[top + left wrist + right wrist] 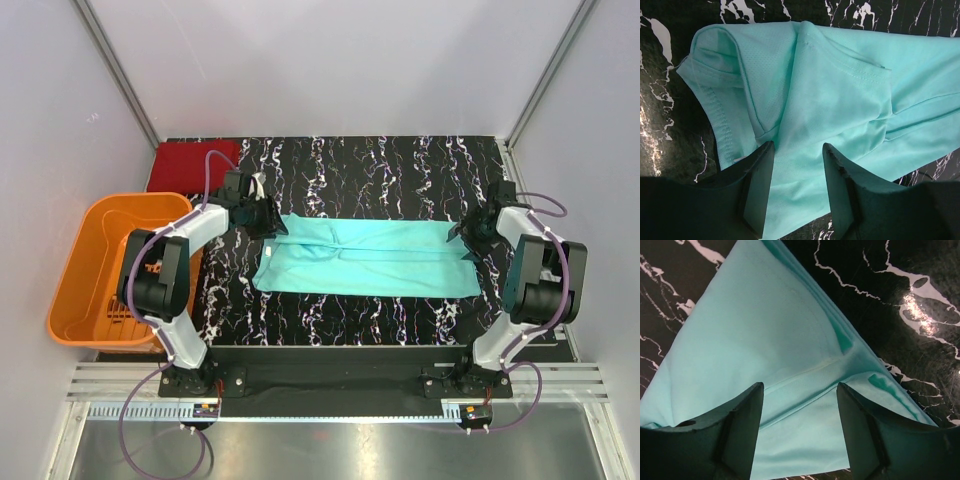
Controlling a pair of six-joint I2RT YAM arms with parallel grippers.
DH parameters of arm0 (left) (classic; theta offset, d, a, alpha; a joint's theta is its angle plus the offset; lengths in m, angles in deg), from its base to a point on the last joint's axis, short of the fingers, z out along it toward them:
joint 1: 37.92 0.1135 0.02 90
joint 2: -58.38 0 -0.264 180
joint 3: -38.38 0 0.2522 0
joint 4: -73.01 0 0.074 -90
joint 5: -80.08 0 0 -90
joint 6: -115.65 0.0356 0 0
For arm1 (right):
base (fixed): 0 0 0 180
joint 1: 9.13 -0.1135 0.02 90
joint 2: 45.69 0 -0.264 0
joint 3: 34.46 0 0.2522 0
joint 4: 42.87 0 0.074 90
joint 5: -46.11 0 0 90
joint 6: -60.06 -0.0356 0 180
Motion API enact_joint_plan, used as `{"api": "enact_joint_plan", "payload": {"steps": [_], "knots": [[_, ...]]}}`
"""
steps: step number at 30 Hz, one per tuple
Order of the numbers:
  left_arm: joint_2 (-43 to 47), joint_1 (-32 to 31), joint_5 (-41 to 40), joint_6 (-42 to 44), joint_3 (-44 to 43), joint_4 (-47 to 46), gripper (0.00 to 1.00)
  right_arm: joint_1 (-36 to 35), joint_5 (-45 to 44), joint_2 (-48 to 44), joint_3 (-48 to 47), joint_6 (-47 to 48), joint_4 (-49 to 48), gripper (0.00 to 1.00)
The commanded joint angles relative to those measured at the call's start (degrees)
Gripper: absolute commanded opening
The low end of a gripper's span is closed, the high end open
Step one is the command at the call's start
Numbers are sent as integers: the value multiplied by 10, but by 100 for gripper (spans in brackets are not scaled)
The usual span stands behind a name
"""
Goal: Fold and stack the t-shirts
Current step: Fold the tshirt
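We have the teal shirt lying between our two grippers.

The teal shirt [365,257] lies folded into a long band across the black marbled table [400,165]. The red shirt [192,165] sits in the far left corner, behind the orange basket [75,270]. Our left gripper [275,222] and right gripper [462,240] are at its two ends, jaws apart over the cloth. We cannot tell whether the fingertips touch it.

I see the teal t-shirt [365,257] spread between my left gripper [272,218] and right gripper [463,238], with the red t-shirt [195,165] lying at far left.
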Motion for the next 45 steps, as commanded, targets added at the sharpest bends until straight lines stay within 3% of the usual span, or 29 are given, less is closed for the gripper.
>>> {"api": "enact_joint_plan", "payload": {"steps": [1,7,10,11,15,19,23,27,28,29,32,35,45], "knots": [[-3,4,10,-3,-7,-27,48,14,-11,18,-3,-13,-20,67],[21,6,-21,0,4,-33,46,14,25,15,-16,22,-16,64],[41,6,-31,1,6,-41,47,-11,72,-22,-11,52,-42,69],[37,6,-28,4,-2,-39,47,-22,81,-35,-14,66,-48,75],[10,8,-13,14,-37,-20,47,-90,183,-17,-54,89,-95,86],[9,10,-3,15,-46,-34,47,-181,287,72,-134,80,-135,88],[4,22,-4,20,-75,-16,45,-269,344,174,-232,50,-181,86],[1,58,-4,5,-70,-19,39,-298,353,237,-301,29,-187,82],[-12,66,15,1,-70,-24,36,-300,356,253,-310,19,-190,80],[-20,80,24,-8,-73,-33,23,-301,358,261,-322,13,-194,76],[-58,97,75,-34,-78,-65,11,-308,381,290,-340,0,-207,69],[-86,99,95,-47,-87,-78,10,-317,396,319,-364,9,-192,63],[-126,98,102,-66,-96,-95,11,-333,410,377,-387,18,-186,63]]}}
